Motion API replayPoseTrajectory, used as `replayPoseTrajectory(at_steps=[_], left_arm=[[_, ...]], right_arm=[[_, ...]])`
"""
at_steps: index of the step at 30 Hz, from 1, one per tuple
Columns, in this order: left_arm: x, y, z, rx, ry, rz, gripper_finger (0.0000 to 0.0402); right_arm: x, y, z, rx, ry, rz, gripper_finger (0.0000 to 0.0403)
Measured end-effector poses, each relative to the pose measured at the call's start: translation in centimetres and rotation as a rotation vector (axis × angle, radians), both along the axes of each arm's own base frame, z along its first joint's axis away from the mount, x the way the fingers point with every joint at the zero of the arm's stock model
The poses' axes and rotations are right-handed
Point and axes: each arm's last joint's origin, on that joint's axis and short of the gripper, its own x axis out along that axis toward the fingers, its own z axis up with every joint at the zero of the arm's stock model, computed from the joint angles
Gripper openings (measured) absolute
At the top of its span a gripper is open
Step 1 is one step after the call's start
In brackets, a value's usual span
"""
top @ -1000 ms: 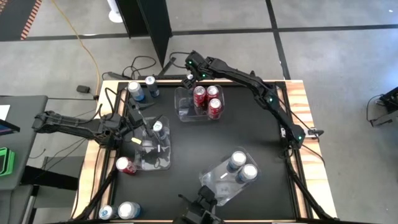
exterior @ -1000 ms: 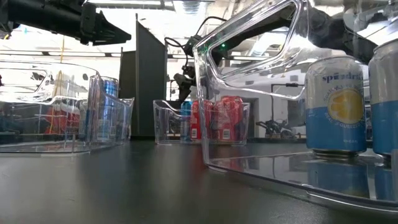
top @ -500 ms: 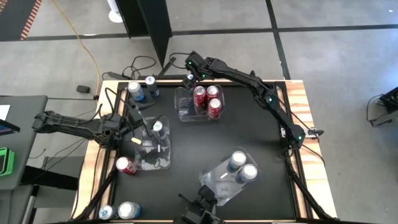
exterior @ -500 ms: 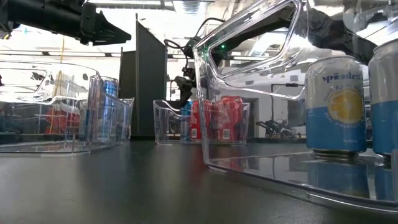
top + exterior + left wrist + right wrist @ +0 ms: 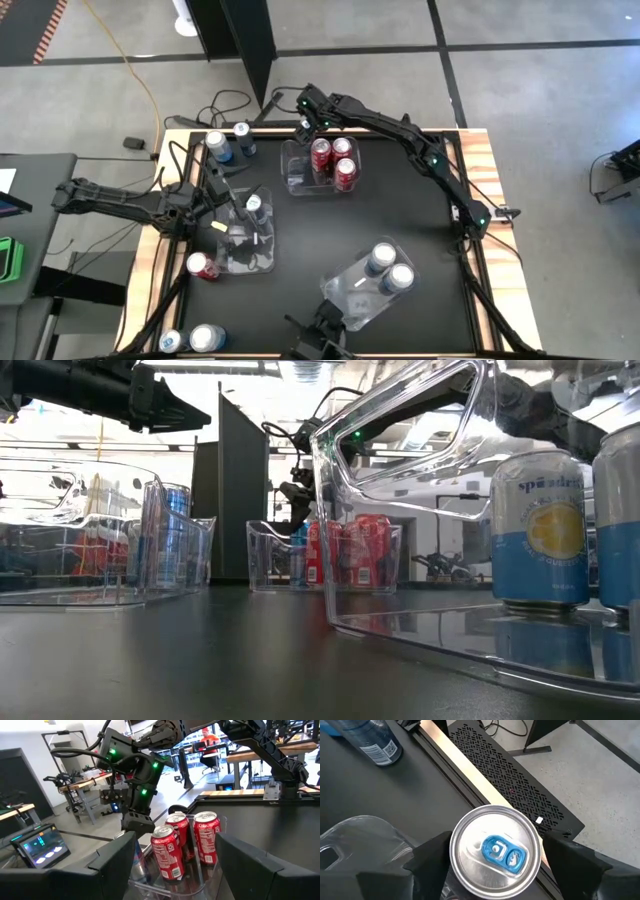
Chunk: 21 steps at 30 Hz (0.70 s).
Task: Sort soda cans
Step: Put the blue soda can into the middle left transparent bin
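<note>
A soda can with a silver top and a blue tab stands upright at the table's far edge, behind a clear bin that holds three red cans. My right gripper reaches down over this can and is closed on it. Through the bin wall, the low view shows the can as a blue shape. My left gripper hovers level over the table's left side, open, with nothing between its fingers. My right gripper has the soda can between its two fingers, one on each opposite side just under the top rim. The fingers come from above, slanting down toward the far edge. The can stays upright; its top hides the contact places and its base.
A second clear bin on the left holds one can, and a red can stands beside it. A third bin at the near right holds two light blue cans. Loose cans stand far left and near left.
</note>
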Motion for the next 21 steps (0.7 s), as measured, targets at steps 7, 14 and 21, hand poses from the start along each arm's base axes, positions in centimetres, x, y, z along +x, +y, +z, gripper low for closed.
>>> replayPoseTrajectory(at_steps=[7, 14, 21], left_arm=[[0.0, 0.0, 0.0, 0.0, 0.0, 0.0, 0.027], [0.0, 0.0, 0.0, 0.0, 0.0, 0.0, 0.027], [0.0, 0.0, 0.0, 0.0, 0.0, 0.0, 0.027]], right_arm=[[-0.08, 0.25, -0.17, 0.02, 0.018, 0.009, 0.0298], [-0.13, 0.32, -0.18, 0.028, 0.024, 0.016, 0.0271], [-0.07, 0.29, -0.12, 0.02, 0.019, 0.023, 0.0231]])
